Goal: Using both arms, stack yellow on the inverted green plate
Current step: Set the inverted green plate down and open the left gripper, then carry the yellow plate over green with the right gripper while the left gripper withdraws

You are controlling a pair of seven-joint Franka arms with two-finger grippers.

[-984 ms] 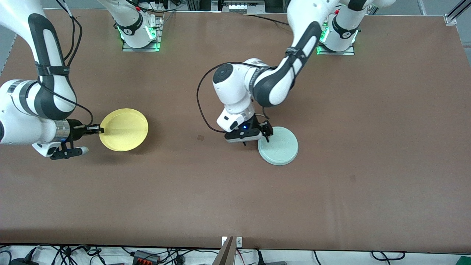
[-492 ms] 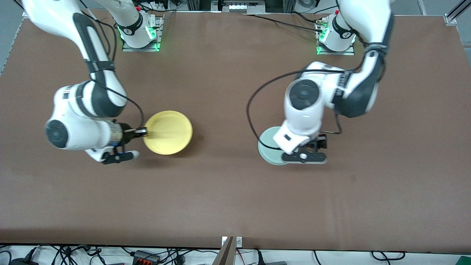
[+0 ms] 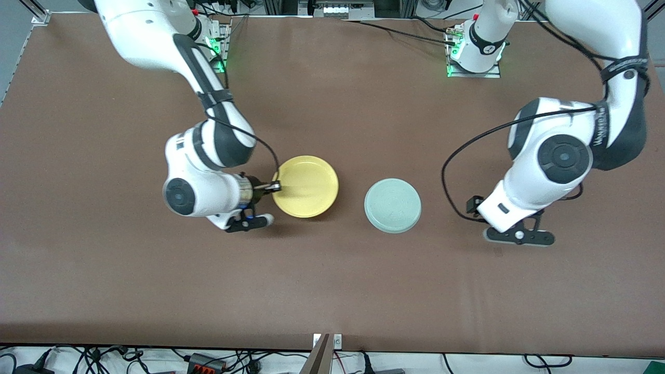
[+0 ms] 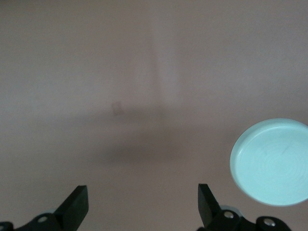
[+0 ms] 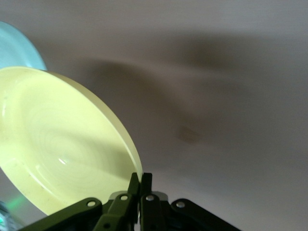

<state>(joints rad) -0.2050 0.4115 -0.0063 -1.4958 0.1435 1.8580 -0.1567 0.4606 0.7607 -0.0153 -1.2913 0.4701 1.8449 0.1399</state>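
The yellow plate hangs right side up and slightly tilted over bare table, beside the green plate on the right arm's side. My right gripper is shut on its rim, and the right wrist view shows the fingers pinching the yellow plate's edge. The green plate lies inverted on the table, untouched. My left gripper is open and empty over bare table, beside the green plate toward the left arm's end.
The brown table stretches wide all round the two plates. The arm bases stand along the edge farthest from the front camera. Cables lie off the table's near edge.
The right arm has carried the yellow plate from its end of the table toward the green plate. The left arm has swung off the green plate toward its own end, still open.
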